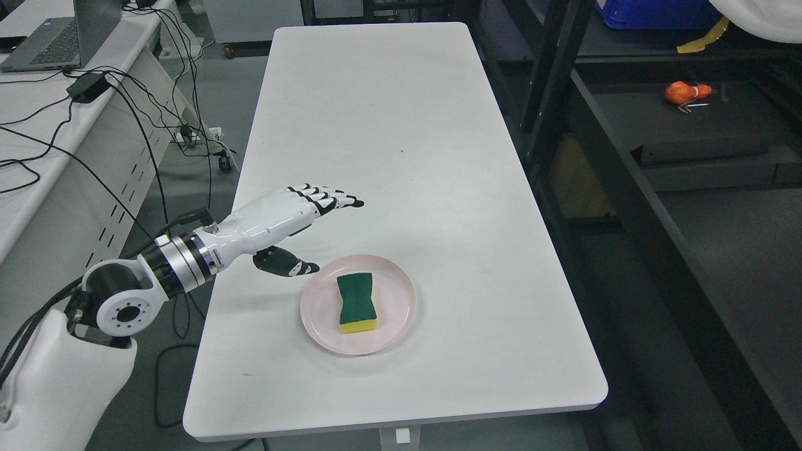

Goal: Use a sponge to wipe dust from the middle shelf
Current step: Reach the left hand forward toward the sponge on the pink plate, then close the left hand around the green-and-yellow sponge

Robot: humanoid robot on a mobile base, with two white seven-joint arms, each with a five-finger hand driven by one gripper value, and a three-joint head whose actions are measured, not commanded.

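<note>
Here, sponge (357, 302) is seen on pink plate (401, 316) near the table (388, 125) front edge | left hand (294, 219), fingers extended and empty, is held just beside it, toward the left edge | shelf (626, 181) is cut off at right

Bright, even overhead light on the white table (388, 125), sharp focus, soft shadows; the shelf (689, 207) stays dim.

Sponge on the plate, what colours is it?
Sponge: green on top, yellow underneath; head view.
</note>
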